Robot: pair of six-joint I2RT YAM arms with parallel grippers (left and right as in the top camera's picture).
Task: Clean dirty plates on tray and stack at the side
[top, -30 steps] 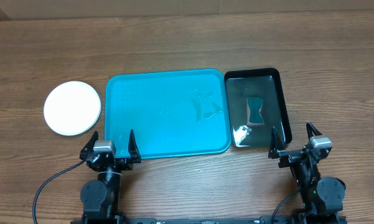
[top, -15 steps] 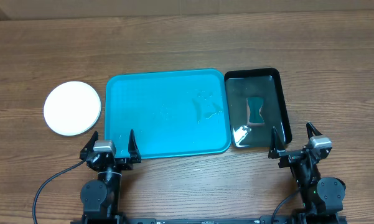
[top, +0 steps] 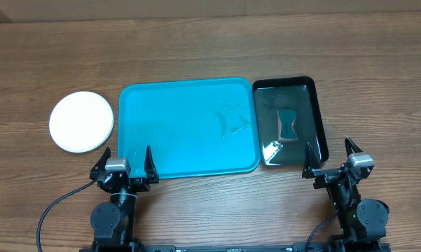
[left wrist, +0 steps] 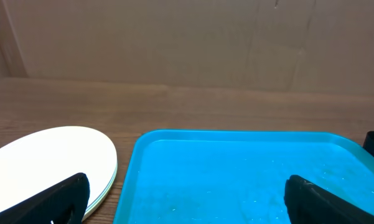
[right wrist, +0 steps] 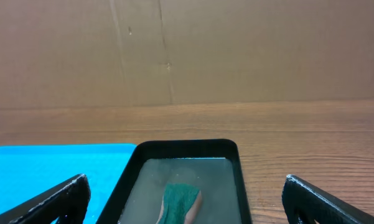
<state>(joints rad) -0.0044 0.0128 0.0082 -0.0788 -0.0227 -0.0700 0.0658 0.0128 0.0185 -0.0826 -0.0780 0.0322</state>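
I am keeping both arms low at the near edge of the table (top: pixel 196 42), and I am judging the task as complete or very nearly so. The left gripper (top: pixel 127 154) is standing with its jaws spread fully wide and gripping nothing, and the right gripper (top: pixel 329 148) is doing the same. The tray (top: pixel 175 126) is lying directly ahead of the left jaws, with its near rim behind their tips. It is carrying no plates, only a few water droplets on the side toward the right jaws. The plates (top: pixel 81 121) are sitting in one stack on the bare table, ahead of the left jaws and off to their left, near the tray but apart from it. The top plate is showing a clean white face. In the left wrist view a greenish edge is showing beneath it, but I cannot count the layers or inspect the lower faces. Ahead of the right jaws, the black tray (top: pixel 284 82) is holding shallow water and a teal sponge (top: pixel 288 124). I am finding no cleaning or stacking step left to do.
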